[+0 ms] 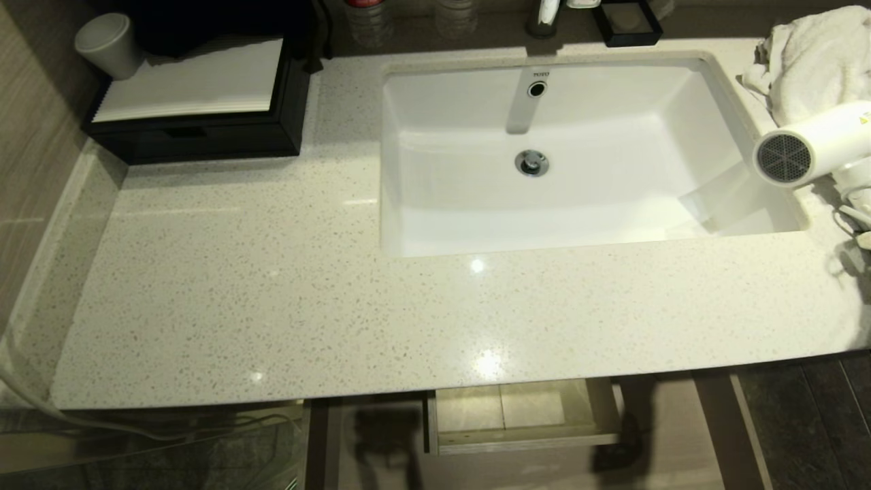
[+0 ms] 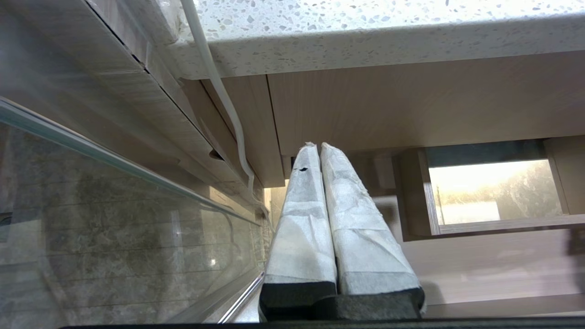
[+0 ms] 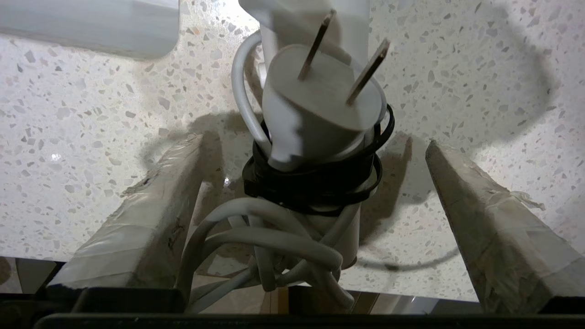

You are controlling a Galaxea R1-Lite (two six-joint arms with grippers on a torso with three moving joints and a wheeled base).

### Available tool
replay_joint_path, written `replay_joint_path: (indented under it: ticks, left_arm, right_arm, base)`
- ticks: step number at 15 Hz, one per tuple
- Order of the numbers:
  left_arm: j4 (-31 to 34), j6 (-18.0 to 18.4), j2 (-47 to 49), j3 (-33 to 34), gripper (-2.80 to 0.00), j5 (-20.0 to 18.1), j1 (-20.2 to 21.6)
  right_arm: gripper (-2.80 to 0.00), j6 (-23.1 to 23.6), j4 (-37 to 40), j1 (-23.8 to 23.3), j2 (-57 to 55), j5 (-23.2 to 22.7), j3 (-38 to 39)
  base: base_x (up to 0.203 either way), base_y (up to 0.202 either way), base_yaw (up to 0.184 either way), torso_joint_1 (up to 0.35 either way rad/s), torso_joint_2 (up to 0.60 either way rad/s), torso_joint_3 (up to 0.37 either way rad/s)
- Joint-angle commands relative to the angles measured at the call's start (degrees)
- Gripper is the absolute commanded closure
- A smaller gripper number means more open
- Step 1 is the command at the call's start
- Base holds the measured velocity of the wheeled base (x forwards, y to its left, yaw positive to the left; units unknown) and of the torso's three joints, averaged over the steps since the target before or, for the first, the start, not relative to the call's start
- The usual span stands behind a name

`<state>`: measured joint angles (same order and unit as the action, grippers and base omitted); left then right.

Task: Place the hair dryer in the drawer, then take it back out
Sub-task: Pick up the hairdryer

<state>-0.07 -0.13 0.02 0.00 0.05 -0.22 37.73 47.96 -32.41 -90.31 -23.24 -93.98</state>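
Observation:
The white hair dryer lies on the speckled counter right of the sink, its grey mesh grille facing the basin. In the right wrist view its plug, black-banded handle and bundled pale cord sit between the fingers of my right gripper. That gripper is open, with a finger standing clear on each side. The light-brown drawer is pulled out under the counter's front edge, and its boxed cutout shows. My left gripper hangs shut and empty below the counter, beside the drawer.
A white sink fills the counter's middle. A white towel is heaped behind the dryer. A black box with a white ribbed top and a white cup stand at the back left. A glass panel runs beside the left arm.

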Motion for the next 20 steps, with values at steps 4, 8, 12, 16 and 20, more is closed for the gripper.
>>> replay_joint_path:
  ticks: [4,8,12,16,20]
  left_arm:
    - [0.0,0.0,0.0,0.1,0.00,0.0,0.0]
    - [0.0,0.0,0.0,0.0,0.00,0.0,0.0]
    - [0.0,0.0,0.0,0.0,0.00,0.0,0.0]
    - [0.0,0.0,0.0,0.0,0.00,0.0,0.0]
    - [0.0,0.0,0.0,0.0,0.00,0.0,0.0]
  right_arm:
    - [-2.80,0.2,0.3,1.3,-3.4,-0.1,-1.6]
    - [0.00,0.5,0.2,1.9,-3.9,-4.6,-2.0]
    - [0.00,6.8,0.3,2.1,-2.3,-4.8,-1.6]
    - [0.00,6.4,0.3,2.1,0.9,-4.6,-1.0]
    - [0.00,6.2,0.3,2.0,6.2,-4.5,-0.8]
  base:
    - [0.000,0.000,0.000,0.000,0.00,0.000]
    - [0.000,0.000,0.000,0.000,0.00,0.000]
    - [0.000,0.000,0.000,0.000,0.00,0.000]
    - [0.000,0.000,0.000,0.000,0.00,0.000]
    - [0.000,0.000,0.000,0.000,0.00,0.000]
